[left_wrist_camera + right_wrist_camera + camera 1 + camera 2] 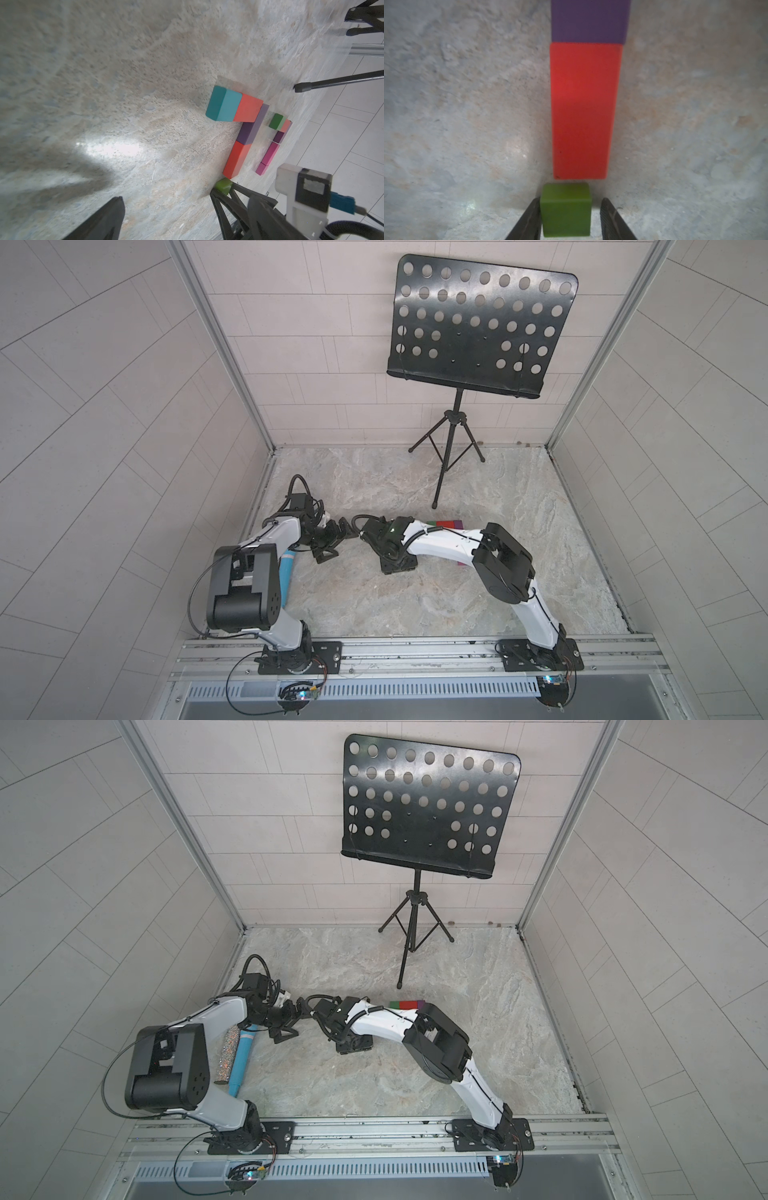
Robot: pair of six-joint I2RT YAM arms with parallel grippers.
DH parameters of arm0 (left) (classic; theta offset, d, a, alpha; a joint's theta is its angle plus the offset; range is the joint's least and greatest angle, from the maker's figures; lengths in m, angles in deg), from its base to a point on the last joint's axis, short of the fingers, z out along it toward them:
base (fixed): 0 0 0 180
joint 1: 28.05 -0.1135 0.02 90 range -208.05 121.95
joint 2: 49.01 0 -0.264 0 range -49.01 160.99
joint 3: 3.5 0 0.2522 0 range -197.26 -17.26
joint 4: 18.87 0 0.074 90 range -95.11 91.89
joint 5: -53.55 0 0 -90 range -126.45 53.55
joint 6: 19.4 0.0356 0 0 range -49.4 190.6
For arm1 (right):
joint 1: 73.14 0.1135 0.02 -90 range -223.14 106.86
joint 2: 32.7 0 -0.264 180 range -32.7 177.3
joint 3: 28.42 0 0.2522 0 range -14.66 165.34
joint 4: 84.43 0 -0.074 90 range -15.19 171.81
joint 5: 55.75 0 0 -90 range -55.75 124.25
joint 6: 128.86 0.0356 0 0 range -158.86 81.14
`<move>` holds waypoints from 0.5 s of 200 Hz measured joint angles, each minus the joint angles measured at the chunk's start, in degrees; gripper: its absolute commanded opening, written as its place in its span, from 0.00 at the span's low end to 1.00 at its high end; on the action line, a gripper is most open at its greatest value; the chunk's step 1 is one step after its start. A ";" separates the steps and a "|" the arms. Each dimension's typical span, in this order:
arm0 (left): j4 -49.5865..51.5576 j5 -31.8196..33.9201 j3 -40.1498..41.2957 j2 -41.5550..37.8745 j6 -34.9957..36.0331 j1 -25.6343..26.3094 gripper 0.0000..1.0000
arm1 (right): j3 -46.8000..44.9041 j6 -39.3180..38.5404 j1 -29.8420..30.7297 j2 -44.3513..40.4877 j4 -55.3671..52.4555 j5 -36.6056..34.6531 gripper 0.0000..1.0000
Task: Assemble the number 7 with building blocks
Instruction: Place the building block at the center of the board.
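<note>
Loose between the right gripper's [571, 200] parted jaws, the green block [565, 209] should be squared against the red block's [583, 110] near end. The left gripper [336, 543] is spread wide.

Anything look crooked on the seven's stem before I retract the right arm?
Yes. The small green cube sits shifted sideways off the end of the long red rectangular block: edges not lined up, seemingly a thin gap between. The right gripper straddles it, clear on one side.

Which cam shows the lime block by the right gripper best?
Right wrist: the lime block sits close-up between the right gripper's fingers. Left wrist catches only a corner; top views hide it under the arm.
</note>
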 measured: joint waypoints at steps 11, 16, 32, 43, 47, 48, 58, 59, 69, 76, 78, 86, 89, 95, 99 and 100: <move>-0.02 0.00 0.02 0.00 0.02 0.00 1.00 | -0.28 0.20 0.37 -0.17 0.00 -0.20 0.44; -0.02 0.00 0.04 0.00 0.02 0.00 1.00 | -0.39 0.31 0.46 -0.22 -0.04 -0.24 0.43; -0.02 0.02 0.04 0.00 0.02 0.00 1.00 | -0.59 0.44 0.66 -0.39 -0.02 -0.37 0.41; 0.00 0.02 0.07 0.00 0.02 0.00 1.00 | -0.61 0.48 0.72 -0.39 -0.02 -0.37 0.40; -0.02 0.02 0.07 0.00 0.02 0.00 1.00 | -0.61 0.50 0.72 -0.39 -0.02 -0.39 0.40; -0.02 0.02 0.07 0.00 0.02 0.00 1.00 | -0.61 0.48 0.72 -0.39 -0.02 -0.39 0.40; 0.00 0.02 0.07 0.00 0.00 0.00 1.00 | -0.61 0.46 0.72 -0.39 -0.04 -0.42 0.39; 0.00 0.02 0.07 0.00 0.00 -0.02 1.00 | -0.61 0.48 0.72 -0.39 -0.04 -0.42 0.39; -0.02 0.02 0.07 0.00 0.02 0.00 1.00 | -0.61 0.46 0.66 -0.39 -0.04 -0.42 0.37; 0.00 0.02 0.07 0.00 0.00 0.00 1.00 | -0.61 0.42 0.66 -0.39 -0.04 -0.39 0.37; -0.02 0.02 0.07 0.00 0.02 0.00 1.00 | -0.61 0.42 0.63 -0.39 -0.04 -0.42 0.36; -0.02 0.00 0.07 0.00 0.02 0.00 1.00 | -0.61 0.44 0.50 -0.39 -0.04 -0.44 0.36; -0.02 0.02 0.07 0.00 0.02 0.00 1.00 | -0.61 0.44 0.46 -0.39 -0.02 -0.44 0.36; -0.02 0.02 0.07 0.00 0.02 0.00 1.00 | -0.61 0.44 0.33 -0.39 -0.02 -0.46 0.35; -0.02 0.02 0.07 0.00 0.00 0.00 1.00 | -0.61 0.44 0.26 -0.39 -0.02 -0.42 0.35; -0.02 0.02 0.07 0.00 0.00 0.00 1.00 | -0.61 0.44 0.26 -0.39 -0.02 -0.42 0.35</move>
